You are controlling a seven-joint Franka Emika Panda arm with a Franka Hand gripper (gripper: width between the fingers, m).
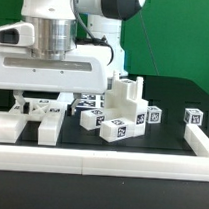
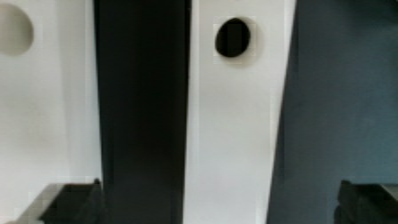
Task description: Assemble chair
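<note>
The white chair parts (image 1: 117, 111), each stamped with black-and-white tags, lie on the dark table (image 1: 166, 136). Most are heaped at the centre of the exterior view, where a stepped block (image 1: 126, 94) rises above the smaller pieces around it. A lone small cube (image 1: 195, 116) sits well apart at centre right, and two long bars (image 1: 48, 127) lie at lower left, near the front border rail (image 1: 99, 162). Over those bars hangs the gripper (image 1: 43, 99), its jaws spread wide and holding nothing. The wrist view shows a long white bar (image 2: 240, 130) with a dark oval hole (image 2: 235, 37) running between the dark fingertips (image 2: 71, 200), with a clear gap on either side, and a second white piece (image 2: 36, 120) just beside it. The robot arm (image 1: 58, 10) fills the upper left of the exterior view. It is impossible to tell whether the pieces in the central heap are fitted together or merely stacked, and so how far the assembly has got. By the look of it, there is still work to do: a bar appears lined up for a grasp, and more picking, fitting and joining lies ahead.
</note>
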